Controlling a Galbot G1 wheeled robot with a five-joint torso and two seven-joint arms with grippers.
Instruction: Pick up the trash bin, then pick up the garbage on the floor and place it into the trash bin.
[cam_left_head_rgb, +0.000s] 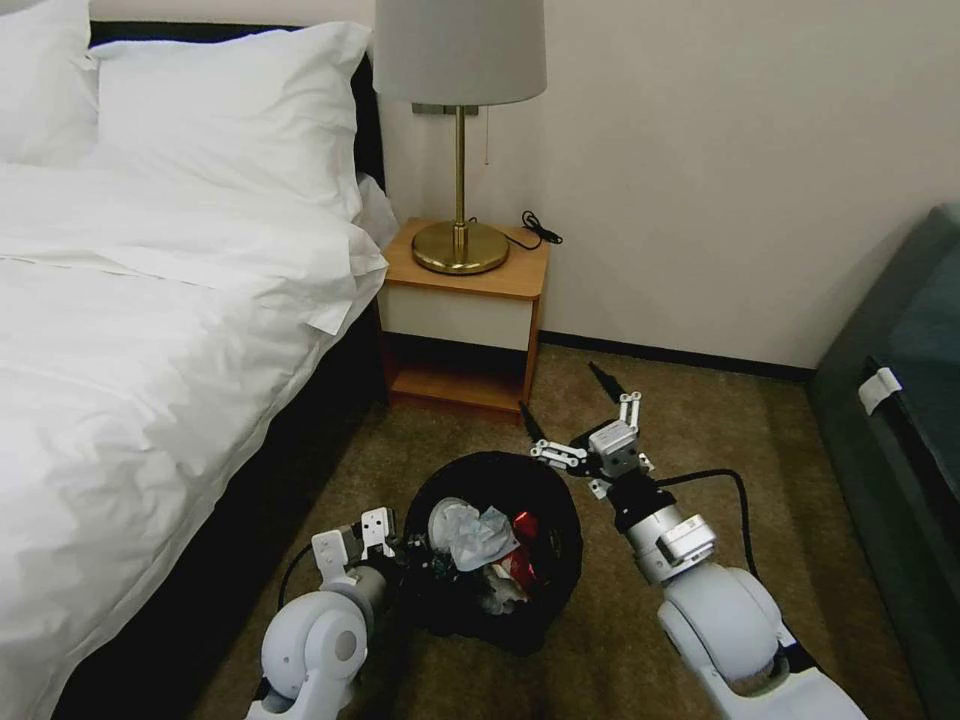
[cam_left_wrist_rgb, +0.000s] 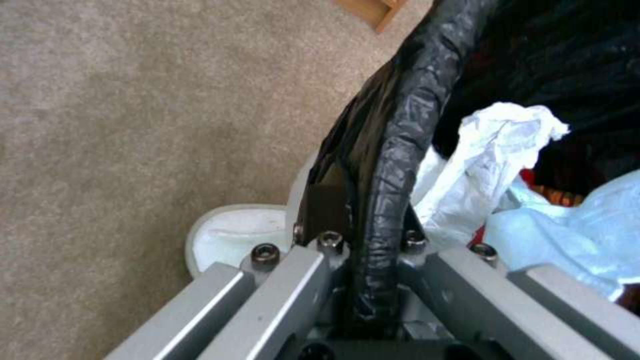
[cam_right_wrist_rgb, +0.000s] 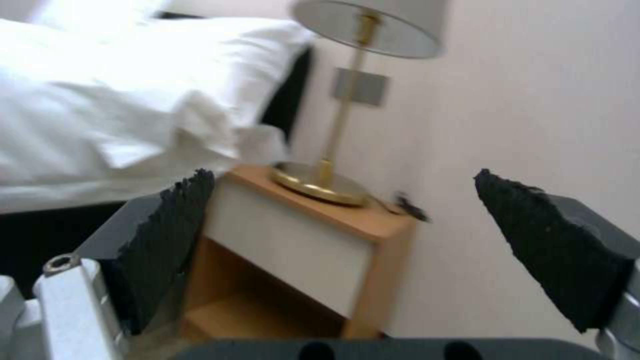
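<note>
Left gripper (cam_left_wrist_rgb: 373, 280) fingers clamped on trash bin (cam_left_head_rgb: 545, 480) rim; right gripper (cam_left_head_rgb: 578, 405) fingers apart, just beyond bin.

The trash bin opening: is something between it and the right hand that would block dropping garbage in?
Nothing visible blocks it. The right hand, open and holding nothing, hangs just past the far rim of the trash bin. The opening faces up, partly filled with white tissues. The left hand grips the rim.

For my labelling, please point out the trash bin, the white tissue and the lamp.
trash bin (cam_left_head_rgb: 556, 505): head view, far inner wall.
white tissue (cam_left_head_rgb: 480, 538): head view, middle of the crumple.
lamp (cam_left_head_rgb: 460, 247): head view, brass base.
</note>
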